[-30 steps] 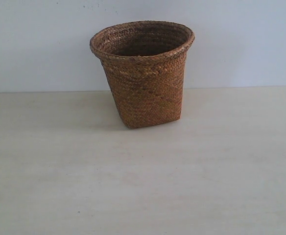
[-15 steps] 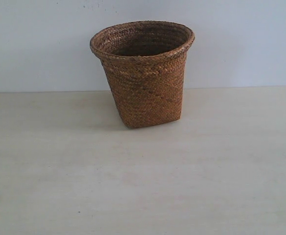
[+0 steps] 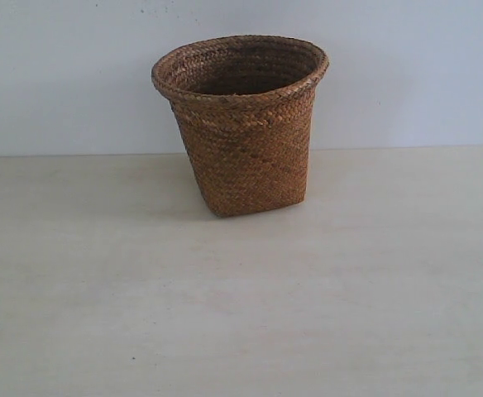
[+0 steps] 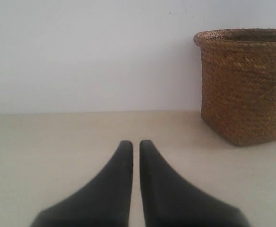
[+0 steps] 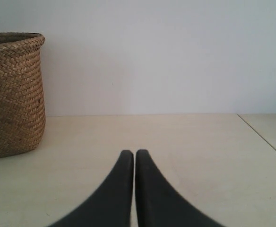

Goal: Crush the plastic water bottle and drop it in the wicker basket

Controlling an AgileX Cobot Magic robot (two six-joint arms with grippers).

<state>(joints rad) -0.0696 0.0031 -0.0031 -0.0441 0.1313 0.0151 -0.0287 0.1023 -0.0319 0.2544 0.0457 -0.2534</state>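
The brown wicker basket (image 3: 241,124) stands upright at the back of the pale table, against the white wall. It also shows in the left wrist view (image 4: 246,85) and the right wrist view (image 5: 12,92). The plastic water bottle is out of view in every frame; I cannot see inside the basket. My left gripper (image 4: 135,143) is shut with nothing between its black fingers, well above the table and away from the basket. My right gripper (image 5: 135,152) is likewise shut and empty. Neither gripper shows in the exterior view.
The pale wooden table (image 3: 241,314) spreads in front of the basket. A white wall (image 3: 59,74) rises behind it. A seam or table edge (image 5: 263,137) runs diagonally in the right wrist view.
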